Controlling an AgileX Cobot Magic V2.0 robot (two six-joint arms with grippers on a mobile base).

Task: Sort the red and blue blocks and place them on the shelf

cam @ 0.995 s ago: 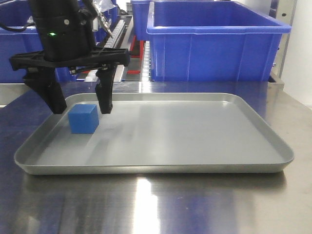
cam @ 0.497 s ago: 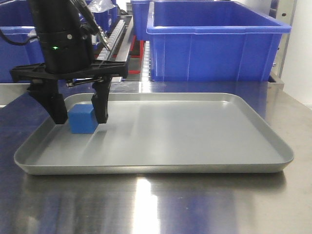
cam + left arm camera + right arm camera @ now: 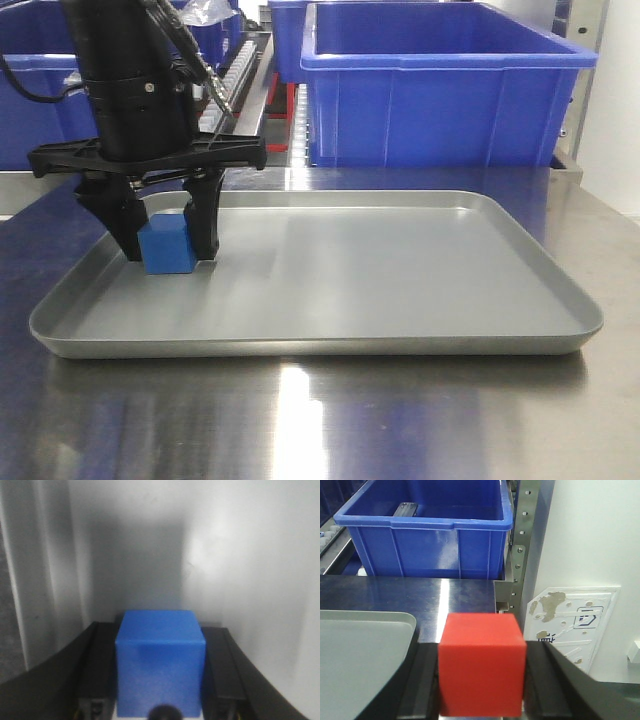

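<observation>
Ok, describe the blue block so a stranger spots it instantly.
Find the shallow grey metal tray on the steel table. In its far left corner, between the black jaws of the left gripper, sits a small matte blue cube. It is solid and tiny beside the big blue plastic tubs behind; the right gripper holds a red cube.

Industrial storage or workshop bay. A brushed stainless-steel counter (image 3: 450, 420) carries a shallow grey metal tray (image 3: 320, 346). Behind it stands a steel shelf (image 3: 520, 540) with a perforated upright, which holds large blue plastic tubs (image 3: 440, 100). A row of small white rollers (image 3: 232, 88) runs between the tubs. The adjoining wall (image 3: 590, 530) is plain white.
</observation>
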